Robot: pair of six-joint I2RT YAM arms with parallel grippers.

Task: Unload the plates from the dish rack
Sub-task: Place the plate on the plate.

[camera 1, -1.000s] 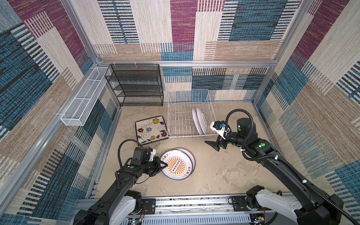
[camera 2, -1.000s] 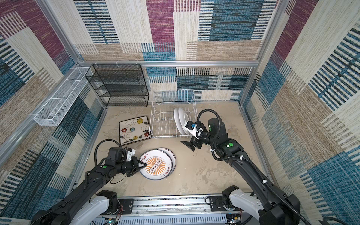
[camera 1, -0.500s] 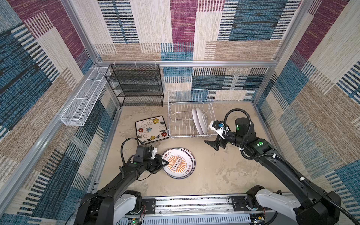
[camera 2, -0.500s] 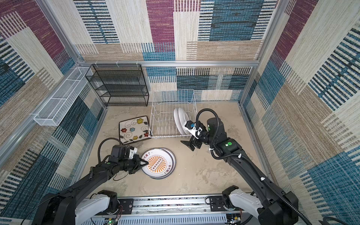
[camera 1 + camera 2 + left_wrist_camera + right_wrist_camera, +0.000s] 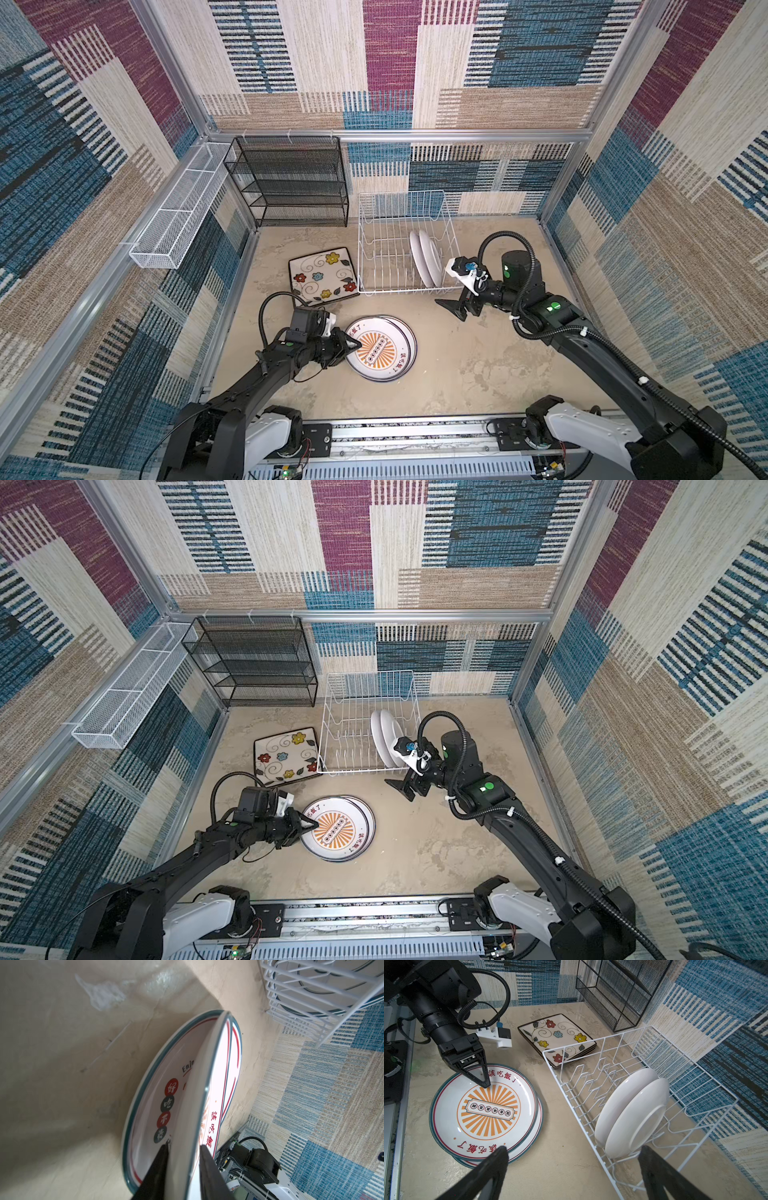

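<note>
My left gripper (image 5: pixel 351 345) is sitting around the top round plate (image 5: pixel 386 357) to stack it; pinching? I cannot tell. My right gripper (image 5: pixel 573 1152), spread wide, is facing the dish rack's (image 5: pixel 557 1076) two plates (image 5: pixel 633 1118).

You see the dish rack (image 5: pixel 272 999) cut off at the picture edge in the left wrist view. The top round plate (image 5: pixel 483 1109) hides most of the bottom round plate (image 5: pixel 145 1109).
</note>
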